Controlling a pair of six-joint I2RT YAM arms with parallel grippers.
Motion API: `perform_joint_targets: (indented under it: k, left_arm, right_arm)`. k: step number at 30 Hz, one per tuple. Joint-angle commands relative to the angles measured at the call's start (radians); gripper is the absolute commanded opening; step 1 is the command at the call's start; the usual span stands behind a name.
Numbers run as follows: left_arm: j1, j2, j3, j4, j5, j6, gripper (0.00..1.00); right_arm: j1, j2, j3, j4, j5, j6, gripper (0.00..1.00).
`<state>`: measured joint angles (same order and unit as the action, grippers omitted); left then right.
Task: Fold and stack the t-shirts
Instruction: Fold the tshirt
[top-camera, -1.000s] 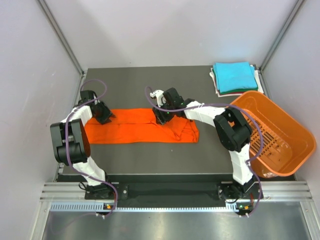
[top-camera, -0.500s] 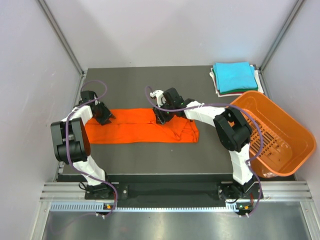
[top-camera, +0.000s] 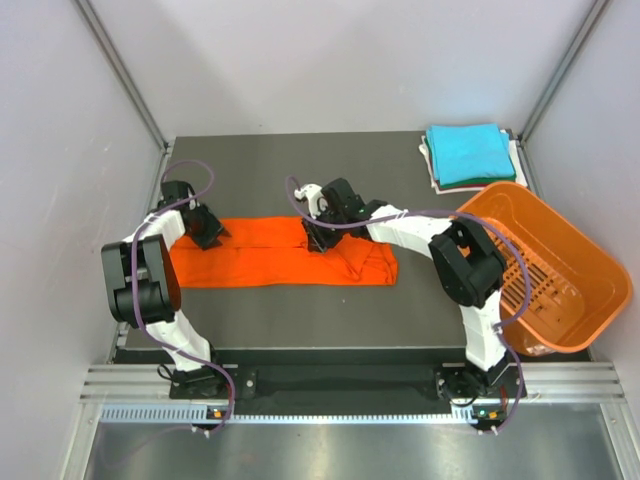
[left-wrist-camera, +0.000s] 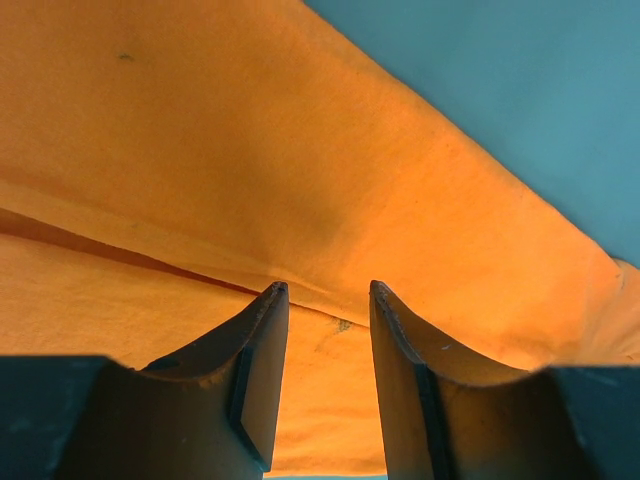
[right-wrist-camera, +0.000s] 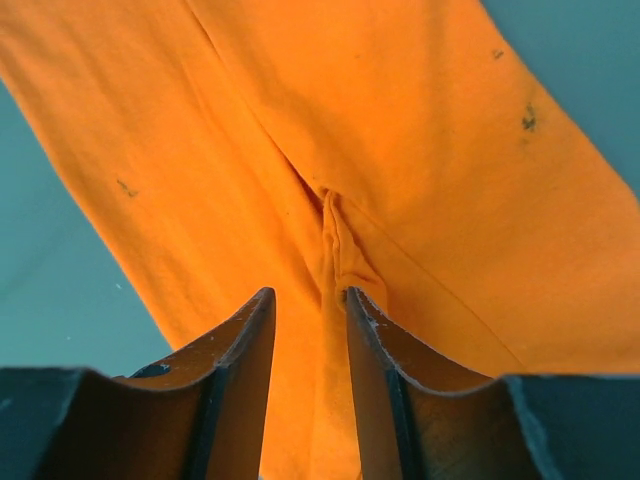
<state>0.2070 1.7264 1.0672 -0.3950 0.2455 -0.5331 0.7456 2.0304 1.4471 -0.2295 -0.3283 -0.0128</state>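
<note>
left gripper jaws apart over orange t-shirt fold, right gripper jaws narrowly apart, cloth ridge between tips, grip unclear

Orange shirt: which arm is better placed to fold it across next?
Right, probably. Its pincer straddles a raised ridge of the orange shirt mid-strip. The left pincer sits at the far left end, with only flat cloth between its fingers.

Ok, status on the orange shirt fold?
Both grippers down on orange t-shirt, jaws part open. Shirt folded into long strip. Nothing in the way.
</note>
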Motion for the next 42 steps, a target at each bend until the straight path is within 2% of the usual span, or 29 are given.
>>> perform_joint_targets:
  k: [1,7,15,22,30,42]
  left_arm:
    - [0.003,0.005,0.037,0.018,0.003,-0.001,0.43]
    - [0.002,0.009,0.037,0.016,0.000,0.004,0.43]
    - [0.002,0.010,0.042,0.010,-0.005,0.007,0.43]
    - [0.002,0.010,0.036,0.015,-0.006,0.004,0.43]
    - [0.002,0.016,0.034,0.018,-0.008,0.004,0.43]
    - [0.002,0.032,0.034,0.031,-0.005,-0.005,0.43]
  right_arm:
    - [0.002,-0.081,0.013,0.002,0.018,-0.036,0.36]
    - [-0.032,-0.073,0.036,-0.028,0.040,-0.064,0.46]
    - [-0.072,-0.024,0.030,-0.047,0.035,-0.082,0.51]
    - [-0.075,0.031,0.041,-0.050,-0.031,-0.081,0.50]
    - [-0.075,0.054,0.038,-0.041,-0.034,-0.069,0.48]
    - [-0.032,-0.052,-0.019,-0.017,-0.055,-0.039,0.45]
